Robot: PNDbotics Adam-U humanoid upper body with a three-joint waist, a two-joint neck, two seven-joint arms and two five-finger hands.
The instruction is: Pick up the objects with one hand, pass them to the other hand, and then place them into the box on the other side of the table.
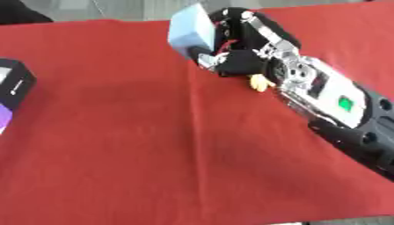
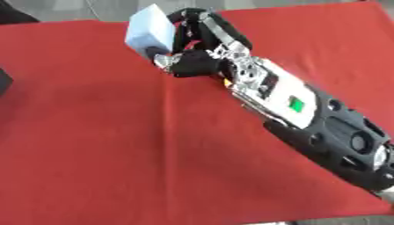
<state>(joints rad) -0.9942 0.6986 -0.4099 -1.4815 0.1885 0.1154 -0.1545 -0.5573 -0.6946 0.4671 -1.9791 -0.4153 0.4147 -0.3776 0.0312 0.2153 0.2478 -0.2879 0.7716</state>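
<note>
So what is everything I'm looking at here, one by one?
pale blue block: one, light blue, held in the right hand above the far middle of the table.
small yellow thing: one, yellow, partly hidden beside the right hand's wrist; what it is cannot be told.
black box: one, black with a purple side lower down, at the left edge of the table.
red tablecloth: one, red, covering the table, with a crease running down its middle.
right hand: one, black with silver parts, fingers curled round the pale blue block.
right forearm: one, black and silver with a green square, coming in from the lower right.
left hand: not in view.
</note>
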